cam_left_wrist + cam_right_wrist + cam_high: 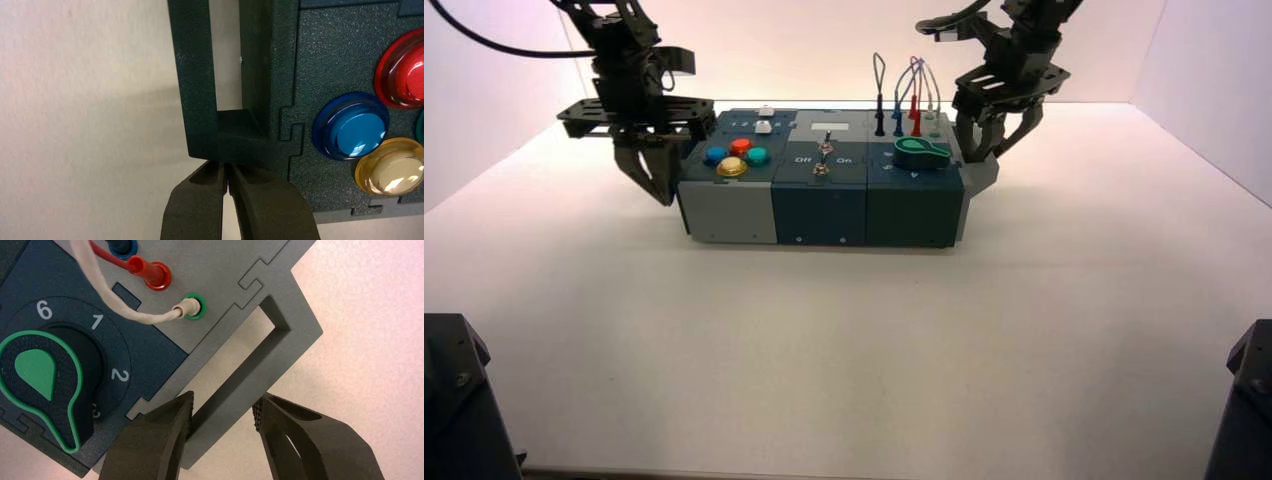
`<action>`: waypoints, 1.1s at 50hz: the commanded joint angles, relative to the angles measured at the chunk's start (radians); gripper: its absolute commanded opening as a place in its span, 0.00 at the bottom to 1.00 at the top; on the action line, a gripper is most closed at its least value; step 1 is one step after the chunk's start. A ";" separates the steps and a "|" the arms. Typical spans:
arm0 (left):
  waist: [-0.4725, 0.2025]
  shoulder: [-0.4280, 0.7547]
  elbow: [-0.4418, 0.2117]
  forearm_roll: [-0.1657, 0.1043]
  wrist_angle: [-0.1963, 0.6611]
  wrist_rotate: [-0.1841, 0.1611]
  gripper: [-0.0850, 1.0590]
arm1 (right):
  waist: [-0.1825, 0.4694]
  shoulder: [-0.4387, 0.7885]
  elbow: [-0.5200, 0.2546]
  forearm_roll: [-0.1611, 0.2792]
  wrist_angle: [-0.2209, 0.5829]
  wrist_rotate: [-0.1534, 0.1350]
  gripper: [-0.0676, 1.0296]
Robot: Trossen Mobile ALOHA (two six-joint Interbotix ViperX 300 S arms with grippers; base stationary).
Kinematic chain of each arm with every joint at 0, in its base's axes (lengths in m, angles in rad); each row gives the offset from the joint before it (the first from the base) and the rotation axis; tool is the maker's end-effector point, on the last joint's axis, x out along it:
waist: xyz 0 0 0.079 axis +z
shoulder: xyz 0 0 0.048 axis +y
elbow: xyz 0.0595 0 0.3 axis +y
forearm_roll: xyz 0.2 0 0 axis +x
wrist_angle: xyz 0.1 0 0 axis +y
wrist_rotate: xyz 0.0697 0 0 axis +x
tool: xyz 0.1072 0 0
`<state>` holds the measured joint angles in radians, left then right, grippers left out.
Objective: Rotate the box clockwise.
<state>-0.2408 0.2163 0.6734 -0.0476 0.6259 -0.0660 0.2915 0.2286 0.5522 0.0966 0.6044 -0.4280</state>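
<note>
The box (pixel 824 190) sits on the white bench (pixel 844 340), long side facing me, roughly centred between the two arms. I take the box as my landmark throughout.

At the box's left end: left claw (pixel 652 170) is down just outside the end handle (pixel 202 100). In the left wrist view its two fingertips (pixel 200 200) are pressed together, nothing between them, tips touching the lower corner of the dark handle frame. I read this claw as closed narrow, pushing against the handle and not gripping it.

Left section of the box top: four round buttons in a cluster, blue (pixel 352 127), red (pixel 402 70), yellow (pixel 392 167), and a teal one (pixel 757 155) beside them.

Middle section: toggle switches (pixel 823 158) between "Off" and "On" lettering; I cannot tell their position.

Right section: green knob (pixel 42 385) on a numbered dial, with 6, 1 and 2 legible around it. Behind it, looped plug wires (pixel 904 95) stand up from their sockets; a red plug (pixel 150 272) and a cream plug (pixel 182 310) in a green socket show plainly.

At the box's right end: right claw (pixel 222 415) is wide, its fingers straddling the grey handle bar (pixel 235 390). One finger (pixel 160 435) is in the handle opening against the bar; the other sits outside, apart from it.
</note>
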 commanded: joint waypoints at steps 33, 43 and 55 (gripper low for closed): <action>-0.055 0.012 -0.110 -0.014 -0.006 0.026 0.05 | -0.005 -0.083 0.080 -0.002 0.025 0.061 0.62; -0.055 0.058 -0.149 -0.014 -0.015 0.032 0.05 | -0.005 -0.141 0.135 -0.002 0.025 0.067 0.62; -0.058 0.094 -0.176 -0.015 -0.057 0.041 0.05 | 0.015 -0.187 0.201 0.017 0.025 0.071 0.62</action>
<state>-0.2838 0.3160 0.5415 -0.0583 0.6121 -0.0276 0.2700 0.0890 0.7394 0.1197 0.6090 -0.3145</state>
